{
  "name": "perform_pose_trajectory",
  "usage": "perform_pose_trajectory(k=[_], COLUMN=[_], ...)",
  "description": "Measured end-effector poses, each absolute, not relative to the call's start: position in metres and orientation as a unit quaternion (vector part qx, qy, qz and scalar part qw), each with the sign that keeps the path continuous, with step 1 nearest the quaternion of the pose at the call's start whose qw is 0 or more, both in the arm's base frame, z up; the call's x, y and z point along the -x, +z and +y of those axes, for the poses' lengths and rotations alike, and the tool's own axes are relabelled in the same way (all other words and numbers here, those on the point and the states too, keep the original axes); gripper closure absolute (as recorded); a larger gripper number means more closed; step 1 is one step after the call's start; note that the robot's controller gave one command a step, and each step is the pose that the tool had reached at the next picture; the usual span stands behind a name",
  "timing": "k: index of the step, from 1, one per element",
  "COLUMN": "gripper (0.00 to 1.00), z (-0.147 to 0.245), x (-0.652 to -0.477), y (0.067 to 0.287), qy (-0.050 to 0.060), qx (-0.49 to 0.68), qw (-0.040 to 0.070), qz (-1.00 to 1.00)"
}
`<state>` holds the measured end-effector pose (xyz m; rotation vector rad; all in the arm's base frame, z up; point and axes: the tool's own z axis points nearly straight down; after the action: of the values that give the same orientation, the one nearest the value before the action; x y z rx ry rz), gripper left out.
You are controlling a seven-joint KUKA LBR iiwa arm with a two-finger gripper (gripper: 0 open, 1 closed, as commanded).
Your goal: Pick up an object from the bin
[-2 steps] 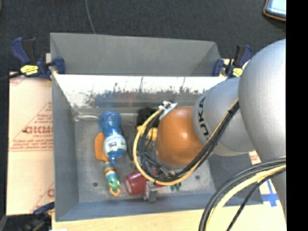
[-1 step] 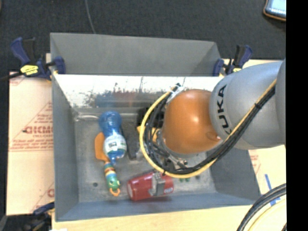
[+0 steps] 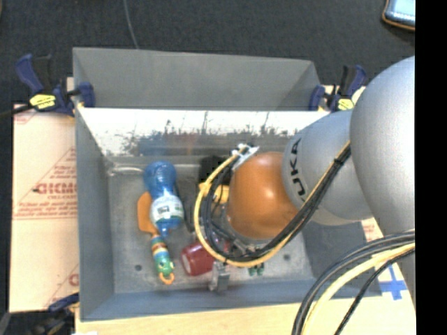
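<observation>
Cylinder point(image 3: 198, 259), red and stubby, lies just beside the jaws, probably the pick because it is nearest. The orange cover point(image 3: 258, 194) hangs over them, so their opening cannot be told. Blue bottle point(image 3: 162, 194) lies farther off.

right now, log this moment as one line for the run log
arm: down in bin | gripper: beside red cup-like thing, front wall | blue bottle: lying left, apart | held: cannot tell

The grey arm point(image 3: 363, 166) reaches in from the right, its orange wrist cover point(image 3: 258, 194) angled downward, claw point(image 3: 220, 276) lowest.
</observation>
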<state>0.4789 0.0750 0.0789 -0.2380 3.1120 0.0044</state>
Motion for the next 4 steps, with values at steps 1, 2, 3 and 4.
perform_pose_trajectory(k=[1, 2, 3, 4], gripper=[0.0, 1.0, 1.0, 1.0], z=[0.066, 0.074, 0.074, 0.073], x=[-0.477, -0.479, -0.479, -0.478], y=[0.074, 0.079, 0.079, 0.097], qy=[0.002, 0.002, 0.002, 0.002], qx=[0.119, 0.08, 0.08, 0.079], qw=[0.016, 0.011, 0.011, 0.009], qz=[0.993, 0.997, 0.997, 0.997])
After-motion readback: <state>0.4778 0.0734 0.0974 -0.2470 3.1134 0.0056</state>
